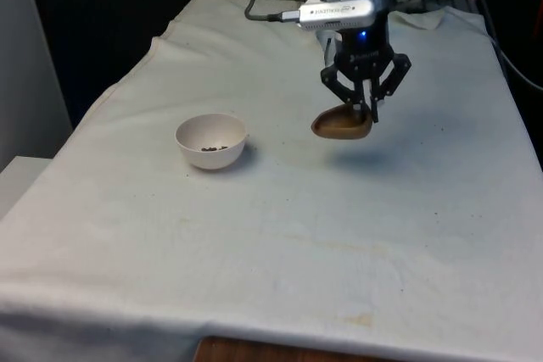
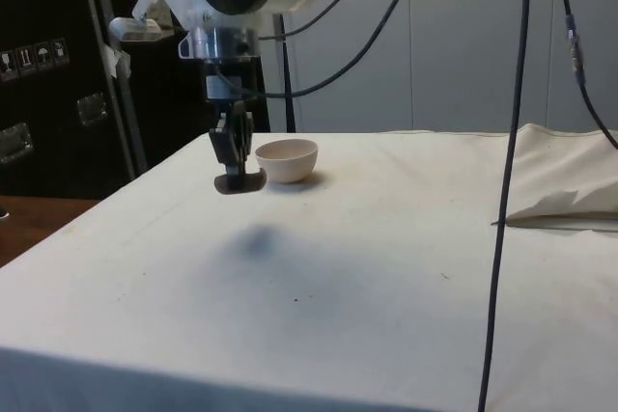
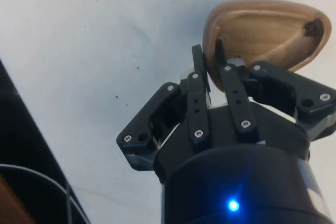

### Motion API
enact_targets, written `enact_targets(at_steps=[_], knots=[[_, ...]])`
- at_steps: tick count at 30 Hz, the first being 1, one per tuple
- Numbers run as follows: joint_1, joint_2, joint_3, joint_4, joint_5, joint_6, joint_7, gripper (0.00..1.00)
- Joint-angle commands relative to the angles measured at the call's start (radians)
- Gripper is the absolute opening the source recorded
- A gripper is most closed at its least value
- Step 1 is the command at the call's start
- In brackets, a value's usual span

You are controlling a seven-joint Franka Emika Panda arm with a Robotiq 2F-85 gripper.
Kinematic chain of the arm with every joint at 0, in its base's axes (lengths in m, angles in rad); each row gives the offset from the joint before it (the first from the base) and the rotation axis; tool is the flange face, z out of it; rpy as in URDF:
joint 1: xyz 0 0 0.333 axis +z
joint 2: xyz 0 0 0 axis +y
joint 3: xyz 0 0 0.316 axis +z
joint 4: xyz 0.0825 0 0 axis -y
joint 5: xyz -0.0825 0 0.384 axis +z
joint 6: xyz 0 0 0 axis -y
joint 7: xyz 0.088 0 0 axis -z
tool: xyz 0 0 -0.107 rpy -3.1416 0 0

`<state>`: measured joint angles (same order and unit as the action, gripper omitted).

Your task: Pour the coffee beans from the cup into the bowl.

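A shallow brown wooden cup (image 1: 342,125) hangs above the white cloth, pinched by its rim in my gripper (image 1: 366,113), which is shut on it. The wrist view shows the cup's (image 3: 265,30) hollow inside with a dark clump at its right end, with the fingers (image 3: 198,85) clamped on its near edge. A small white bowl (image 1: 211,140) stands on the cloth toward the front view's left of the cup, with several dark coffee beans (image 1: 214,148) in its bottom. In the side view the cup (image 2: 239,181) hangs just in front of the bowl (image 2: 287,159), apart from it.
The white cloth (image 1: 280,235) covers the whole table, with folds at the far corner (image 2: 565,205). Black cables (image 2: 507,180) hang down in the side view's foreground. The wooden table edge (image 1: 254,352) shows at the near side.
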<state>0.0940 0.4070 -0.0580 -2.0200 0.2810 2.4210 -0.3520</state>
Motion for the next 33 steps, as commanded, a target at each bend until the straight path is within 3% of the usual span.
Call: enact_targets(at_steps=[1,3,4,5,10,11,12,18,19,20,28,29,30,33], knots=[[0.008,0.0,-0.006,-0.007,-0.015,0.021,0.011,0.0],[0.007,0.001,-0.006,-0.015,-0.027,0.036,0.012,0.0],[0.0,0.001,0.001,-0.011,-0.016,0.022,0.001,0.0],[0.008,0.001,-0.006,-0.019,-0.03,0.042,0.011,0.0],[0.007,0.001,-0.002,-0.042,-0.054,0.08,0.008,0.0],[0.0,0.001,0.003,-0.034,-0.043,0.06,0.001,0.0],[0.007,0.002,-0.001,-0.046,-0.058,0.087,0.007,0.0],[0.006,0.016,0.0,-0.065,-0.087,0.123,0.006,0.0],[0.0,0.011,0.005,-0.062,-0.077,0.107,0.001,0.0],[0.006,0.019,0.0,-0.067,-0.091,0.129,0.006,0.0],[0.007,0.036,0.006,-0.093,-0.124,0.191,0.005,0.0],[0.0,0.034,0.012,-0.089,-0.116,0.174,-0.001,0.0],[0.007,0.04,0.007,-0.099,-0.13,0.205,0.006,0.0],[0.007,0.044,0.009,-0.108,-0.138,0.226,0.006,0.0]])
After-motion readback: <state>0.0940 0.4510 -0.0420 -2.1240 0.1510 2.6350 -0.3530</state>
